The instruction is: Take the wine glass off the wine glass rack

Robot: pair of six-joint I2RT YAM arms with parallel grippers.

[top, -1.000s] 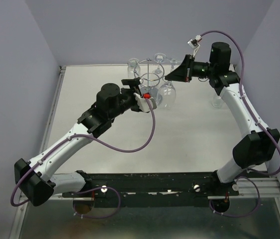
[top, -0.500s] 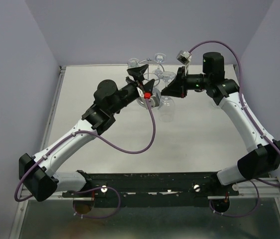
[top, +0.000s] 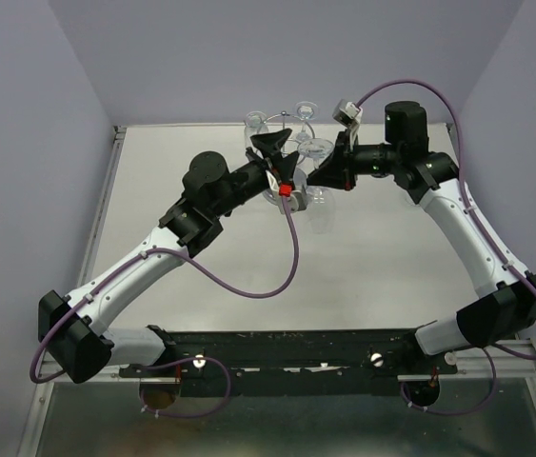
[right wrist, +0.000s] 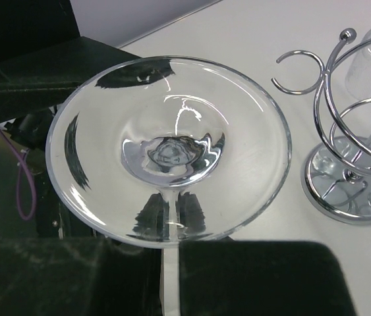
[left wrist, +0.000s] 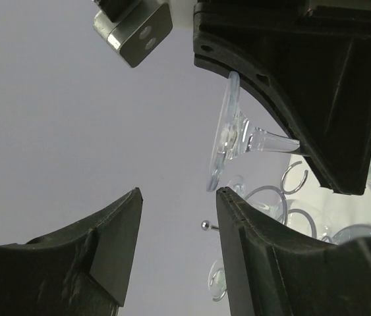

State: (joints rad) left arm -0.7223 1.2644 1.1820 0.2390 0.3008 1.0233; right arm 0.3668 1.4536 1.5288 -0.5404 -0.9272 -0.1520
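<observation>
a: right pincer (top: 318, 177), from above?
b: clenched on the stem of the wine glass (top: 321, 213). the foot is on its far side and the bowl on its near side, over the pale table (top: 391, 267). the left pincer (top: 277, 146) sits just beside, jaws parted, nothing in them.
a: left wrist view?
b: its matte black fingers (left wrist: 116, 240) spread on bare air. past them the glass's thin clear foot and slim stem run into the other pincer's black jaw. chrome loops of the wine glass rack (left wrist: 295, 179) lie further off, not touching the foot.
a: right wrist view?
b: the smooth round foot fills it, glossy with reflections, stem pinched between the dark fingers (right wrist: 257, 276) at the bottom edge. the rack stands to the right: shiny bent wire, a ball-tipped end, a mirrored round base. the open hook nearest the foot is empty and apart from it.
a: so how far along?
b: i'd judge the glass is off its hook already. what's left is handing it over to the left pincer.
</observation>
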